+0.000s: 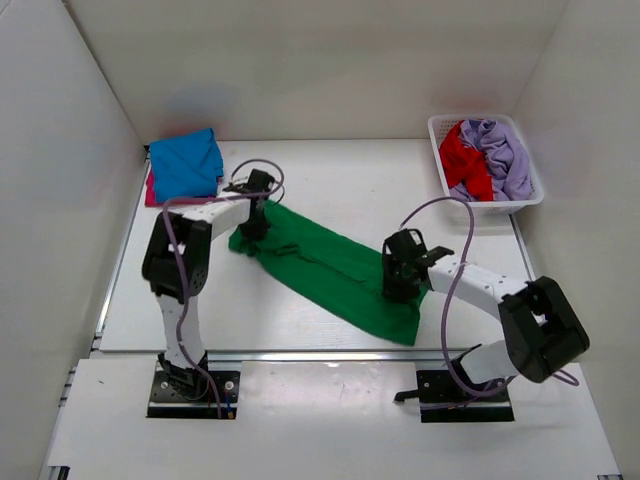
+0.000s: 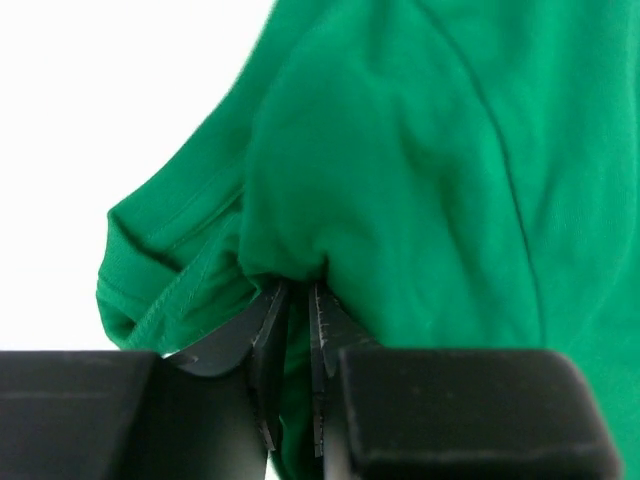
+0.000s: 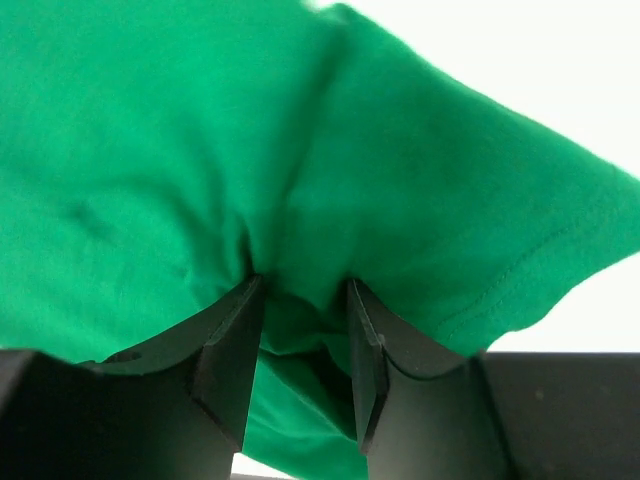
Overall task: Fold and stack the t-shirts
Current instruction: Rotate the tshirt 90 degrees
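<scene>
A bright green t-shirt (image 1: 325, 270) lies stretched in a long diagonal band across the table's middle. My left gripper (image 1: 255, 222) is at its far left end; in the left wrist view (image 2: 298, 290) the jaws stand nearly together, pinching a fold of the green cloth (image 2: 420, 150). My right gripper (image 1: 402, 280) is near its near right end; in the right wrist view (image 3: 305, 285) the jaws hold a bunch of green cloth (image 3: 200, 130) between them. A folded blue t-shirt (image 1: 186, 163) lies on a magenta-pink one (image 1: 150, 192) at the far left.
A white lattice basket (image 1: 492, 206) at the far right holds a red t-shirt (image 1: 465, 160) and a lilac one (image 1: 505, 155). White walls enclose the table on three sides.
</scene>
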`<state>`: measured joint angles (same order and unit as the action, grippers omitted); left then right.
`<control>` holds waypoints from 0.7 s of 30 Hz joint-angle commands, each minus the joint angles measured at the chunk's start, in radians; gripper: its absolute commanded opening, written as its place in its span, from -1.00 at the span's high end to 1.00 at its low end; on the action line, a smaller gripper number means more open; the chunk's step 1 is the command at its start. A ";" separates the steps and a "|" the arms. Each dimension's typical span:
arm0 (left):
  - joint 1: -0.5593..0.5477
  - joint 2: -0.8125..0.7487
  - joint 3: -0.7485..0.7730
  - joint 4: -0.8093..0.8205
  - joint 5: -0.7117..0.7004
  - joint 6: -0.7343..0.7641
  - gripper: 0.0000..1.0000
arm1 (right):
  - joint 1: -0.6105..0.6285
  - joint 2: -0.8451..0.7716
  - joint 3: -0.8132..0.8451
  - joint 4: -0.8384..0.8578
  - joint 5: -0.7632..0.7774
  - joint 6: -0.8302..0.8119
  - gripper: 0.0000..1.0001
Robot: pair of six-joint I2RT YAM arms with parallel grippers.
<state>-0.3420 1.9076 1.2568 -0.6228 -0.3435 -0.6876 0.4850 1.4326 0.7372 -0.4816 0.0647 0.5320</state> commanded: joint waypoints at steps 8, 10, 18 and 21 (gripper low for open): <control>-0.034 0.496 0.784 -0.210 0.086 0.126 0.51 | 0.338 0.010 -0.090 0.126 -0.158 0.195 0.30; -0.029 0.635 1.043 -0.309 0.113 0.131 0.49 | 0.380 0.086 -0.044 0.139 -0.158 0.175 0.31; 0.009 0.918 1.494 -0.420 0.224 0.145 0.50 | 0.575 0.229 0.109 0.212 -0.165 0.160 0.32; 0.041 0.904 1.468 -0.413 0.247 0.129 0.50 | 0.632 0.204 0.151 0.163 -0.021 0.180 0.32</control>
<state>-0.3332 2.7930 2.7312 -0.9535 -0.1406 -0.5617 1.0611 1.6287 0.8757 -0.2539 -0.0559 0.6891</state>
